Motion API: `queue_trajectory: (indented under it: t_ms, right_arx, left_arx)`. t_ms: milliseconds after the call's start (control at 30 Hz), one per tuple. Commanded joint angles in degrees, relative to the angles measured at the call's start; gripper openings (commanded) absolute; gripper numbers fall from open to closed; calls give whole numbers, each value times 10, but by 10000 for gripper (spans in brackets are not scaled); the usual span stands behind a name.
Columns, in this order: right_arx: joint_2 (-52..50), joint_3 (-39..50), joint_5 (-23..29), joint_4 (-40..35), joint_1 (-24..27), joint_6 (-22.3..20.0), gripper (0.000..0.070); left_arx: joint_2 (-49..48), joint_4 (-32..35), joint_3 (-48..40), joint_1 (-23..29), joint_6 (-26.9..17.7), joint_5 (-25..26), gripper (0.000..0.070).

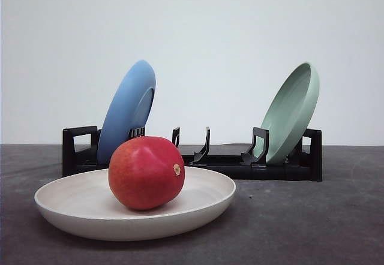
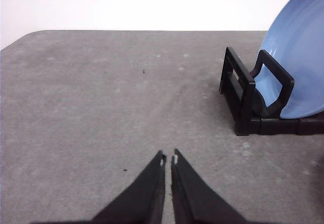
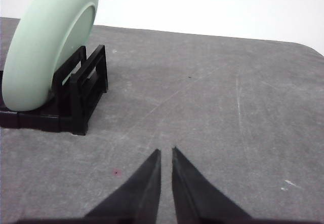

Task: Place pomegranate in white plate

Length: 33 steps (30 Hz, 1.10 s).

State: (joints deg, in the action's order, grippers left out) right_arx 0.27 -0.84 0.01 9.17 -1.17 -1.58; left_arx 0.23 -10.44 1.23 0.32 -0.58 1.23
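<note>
Pomegranate (image 1: 146,172) resting in white plate (image 1: 72,202); rack (image 1: 276,170) behind.

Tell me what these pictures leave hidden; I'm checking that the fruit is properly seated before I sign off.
- Front view: the pomegranate hides the part of the white plate beneath and behind it, so their contact is unseen.
- Front view: the fruit also covers part of the black rack and the blue plate's lower edge.
- Right wrist view: the pale green plate is cut off by the picture's edge.
</note>
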Motion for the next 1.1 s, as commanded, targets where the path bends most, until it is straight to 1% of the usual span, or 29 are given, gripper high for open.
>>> queue_trajectory:
  t_ms: [0, 1067]
  right_arx:
    - [-1, 2, 0, -6, -1, 1, 35]
    - [-1, 2, 0, -6, -1, 1, 35]
  left_arx:
    - [0, 1, -5, 0, 2, -1, 0]
    - [0, 1, -5, 0, 2, -1, 0]
